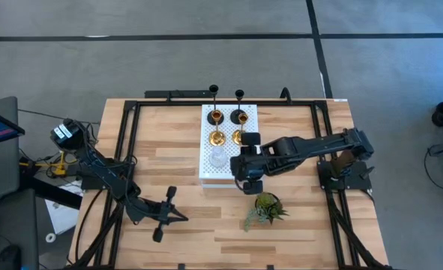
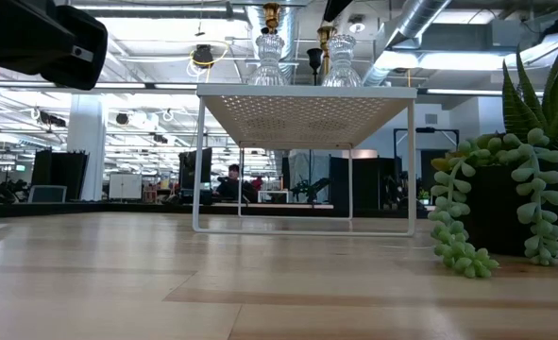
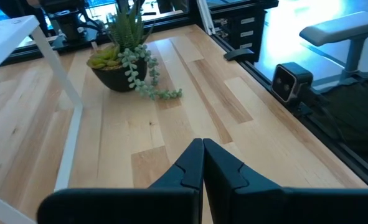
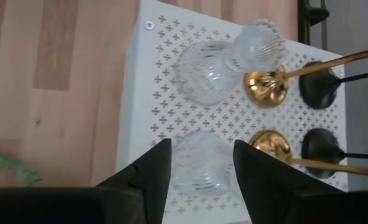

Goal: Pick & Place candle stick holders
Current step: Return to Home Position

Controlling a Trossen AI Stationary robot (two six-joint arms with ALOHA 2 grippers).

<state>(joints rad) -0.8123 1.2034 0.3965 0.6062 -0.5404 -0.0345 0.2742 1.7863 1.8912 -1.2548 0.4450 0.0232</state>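
Note:
On the white perforated board [image 1: 206, 169] stand two black holders [image 4: 320, 87], two gold holders [image 4: 266, 87] and two clear glass holders. One glass holder [image 1: 218, 157] stands free on its round base. My right gripper [image 1: 245, 165] hovers open above the other glass holder [image 4: 199, 171]. In the right wrist view its fingers [image 4: 152, 171] show on either side of that holder, and the low view shows both glass holders [image 2: 340, 57] standing on the board. My left gripper [image 1: 161, 217] is shut and empty, low over the table's near left.
A small green plant in a dark pot [image 1: 266, 206] stands on the table just near of the board, close under my right arm; it also shows in the low view [image 2: 505, 198]. The board is a raised shelf on thin legs [image 2: 199, 161]. Black rails frame the table.

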